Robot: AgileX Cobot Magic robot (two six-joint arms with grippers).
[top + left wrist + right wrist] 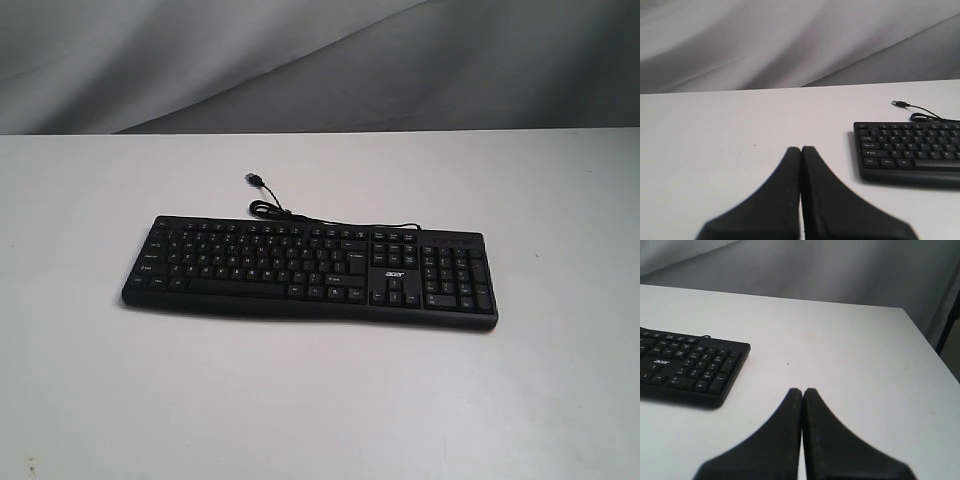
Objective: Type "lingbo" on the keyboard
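While the keyboard (pixel 310 270) lies flat mid-table (pixel 300 400), cable (pixel 300 215) trailing behind it, the left gripper (pixel 801 150) and right gripper (pixel 802 391) hover closed and empty, off either end.

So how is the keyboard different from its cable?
The keyboard is wide, flat and boxy; the cable is thin and curls in a loop. The keyboard has white marks on its keys; the cable is plain and ends in a small plug. Both are black and lie on the white table.
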